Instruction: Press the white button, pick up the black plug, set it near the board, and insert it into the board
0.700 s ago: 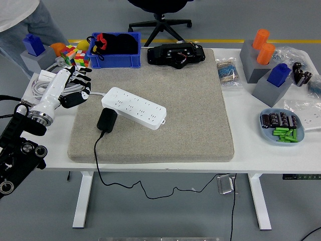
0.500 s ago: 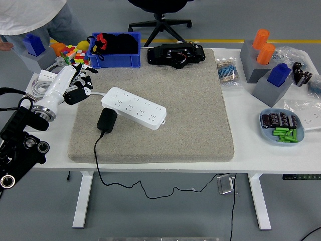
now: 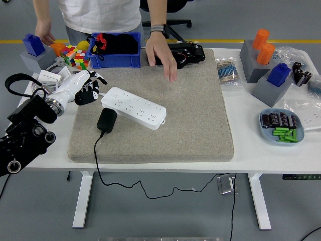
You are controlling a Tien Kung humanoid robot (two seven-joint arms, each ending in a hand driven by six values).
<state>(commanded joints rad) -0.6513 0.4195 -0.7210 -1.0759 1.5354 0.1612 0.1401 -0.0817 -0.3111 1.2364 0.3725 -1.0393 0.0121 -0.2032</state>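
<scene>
Since the earlier frames: left robot hand (image 3: 89,89) has swung in toward the strip's left end, and a person has come to the far edge, one hand (image 3: 161,55) now reaching over the pad.

Item 1. Left robot hand: white forearm, black fingers (image 3: 85,95), at the left edge of the grey felt pad (image 3: 190,110), just beside the left end of the white power strip (image 3: 134,107). Fingers loosely curled, holding nothing; contact with the strip cannot be told.

Item 2. White power strip: lies on the pad, angled from far left to near right. The white button cannot be made out.

Item 3. Black plug adapter (image 3: 107,120): lies on the pad touching the strip's near left side, not inserted. Its black cable (image 3: 96,155) runs off the near edge of the white tabletop (image 3: 261,155).

Item 4. Person: at the far side. One hand rests palm down on the pad's far part, in front of a black device (image 3: 183,52). The other hand (image 3: 46,36) is at the far left, near a blue block on a grey stand (image 3: 34,49).

Item 5. Far-left clutter: blue plastic bin (image 3: 114,52) and coloured puzzle cube (image 3: 76,55).

Item 6. Right side: grey stand with orange cylinders (image 3: 258,55) and blue oval dish of green and black parts (image 3: 282,126).
</scene>
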